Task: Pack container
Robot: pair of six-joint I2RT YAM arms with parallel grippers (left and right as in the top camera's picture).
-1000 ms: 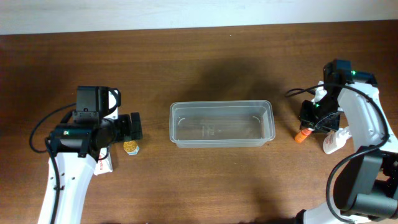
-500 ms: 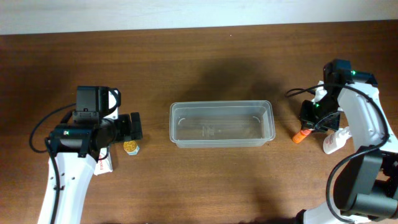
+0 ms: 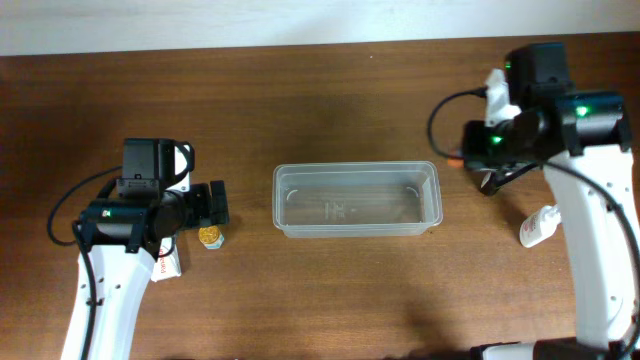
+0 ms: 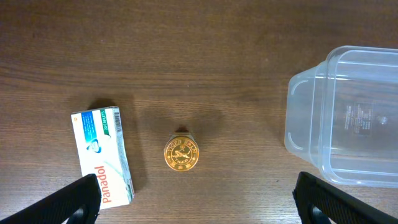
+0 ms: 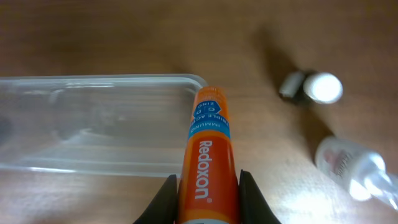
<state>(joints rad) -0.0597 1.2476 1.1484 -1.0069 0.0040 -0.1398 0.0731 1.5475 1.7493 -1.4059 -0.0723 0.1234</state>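
The right jaws are clamped on an orange Redoxon tube, one finger pressed to each side of it near its lower end, so the gap is only as wide as the tube. The tube is lifted off the desk and points away from the wrist toward the right end of the container. In the wrist view its far tip overlaps the tub's rounded corner, and from overhead a bit of orange shows just beside the right rear corner; whether the tip is over the rim or just outside it is hard to tell. The container sits mid-desk, long side across, upright, with nothing in it. To the right of it a white bottle stands upright, and near that lies a small grey-and-white item, too blurred to name. The left jaws are spread wide, their dark fingertips at the two lower corners of the wrist view, holding nothing and touching nothing. Between them on the desk stands a small gold tin, with a Panadol box lying flat near it on the side away from the container, apart from the tin.
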